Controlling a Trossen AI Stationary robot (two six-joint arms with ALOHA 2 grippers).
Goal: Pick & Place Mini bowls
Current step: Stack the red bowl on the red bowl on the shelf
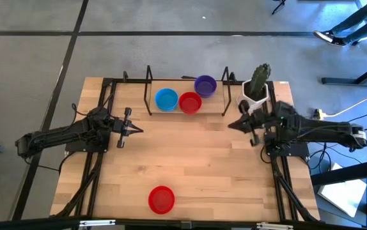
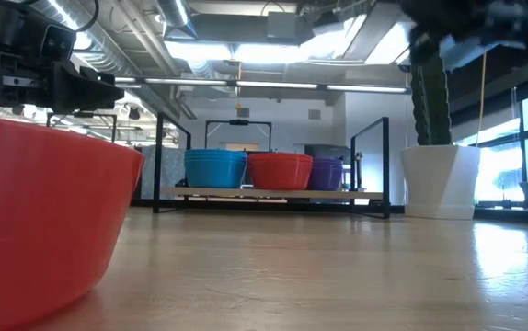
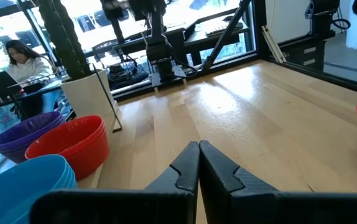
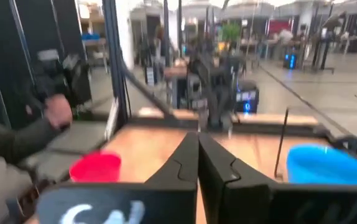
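Evidently late: blue stack [image 1: 166,99], red stack [image 1: 190,102] and purple stack [image 1: 204,85] of mini bowls parked inside the rack [image 1: 149,89] at the worktop's [image 1: 203,160] far edge. Only one red bowl [image 1: 162,199] set alone near the front edge. Left tool [image 1: 132,130] and right tool [image 1: 233,124] both clenched on nothing, raised at mid-worktop, well apart.

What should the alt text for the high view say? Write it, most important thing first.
Overhead view of a wooden table: blue, red and purple bowls at the far edge, a lone red bowl at the near edge. The left gripper and right gripper, both shut, are at the sides, the left waiting, the right moving.
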